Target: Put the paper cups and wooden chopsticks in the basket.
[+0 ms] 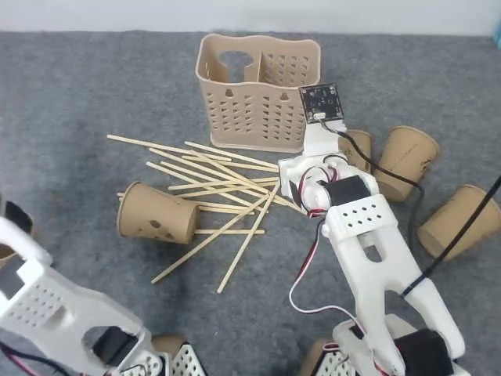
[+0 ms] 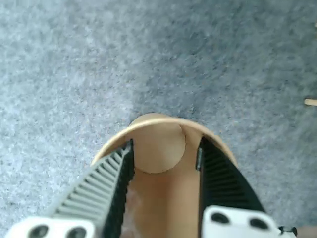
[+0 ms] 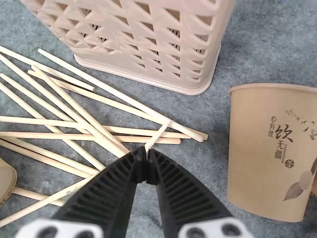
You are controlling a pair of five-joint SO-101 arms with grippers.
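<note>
R gripper (image 3: 147,151) is clenched on nothing above the wooden chopsticks (image 3: 159,134), at the pile's edge nearest the basket (image 1: 254,117), just short of its base corner. Basket stands upright at the far middle of the grey carpet (image 1: 78,86), w/ two compartments open on top.

The chopstick pile (image 1: 211,174) fans out left of the R arm, sticks crossing each other. A paper cup (image 1: 156,213) lies on its side at the pile's left end, touching several sticks. Three more cups (image 1: 407,160) lie on their sides right of the arm. The closest cup (image 3: 270,148) is just beside the basket corner, w/ a narrow strip of carpet between.

L gripper (image 2: 166,145) sits at the left edge of the high view, jaws spread apart at the mouth of another cup (image 2: 158,126); can't tell if the pads touch it.

Open carpet: left of the basket, and ahead of the L gripper, w/ one stick end (image 2: 310,102) off to the side.
</note>
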